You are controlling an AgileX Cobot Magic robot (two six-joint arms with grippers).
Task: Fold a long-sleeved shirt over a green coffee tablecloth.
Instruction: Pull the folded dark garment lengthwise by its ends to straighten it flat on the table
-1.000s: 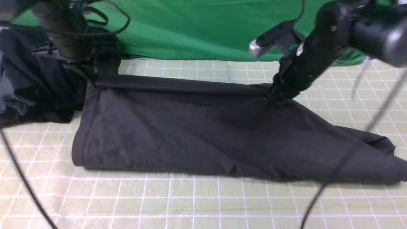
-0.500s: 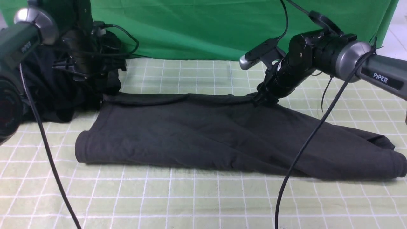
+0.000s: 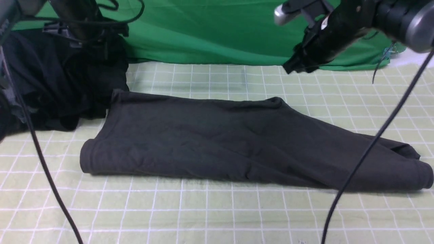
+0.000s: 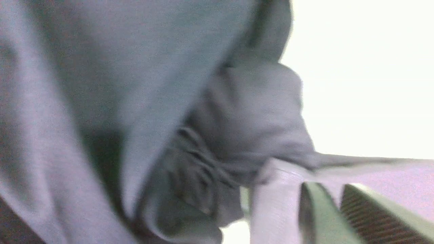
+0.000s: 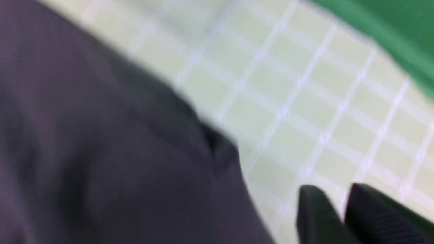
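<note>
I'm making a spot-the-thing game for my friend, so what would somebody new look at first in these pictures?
Probably the big dark shirt, stretched across the pale green gridded cloth. Next, maybe the bright green fabric behind it, and the black bundle of clothes at the far left.

The dark charcoal shirt (image 3: 203, 139) is showing soft, matt, lightly creased cloth, the gridded tablecloth (image 3: 210, 210) is looking smooth and flat-finished beneath it, and the green fabric (image 3: 203, 30) is hanging in softly rippled cloth with a faint sheen behind.
</note>
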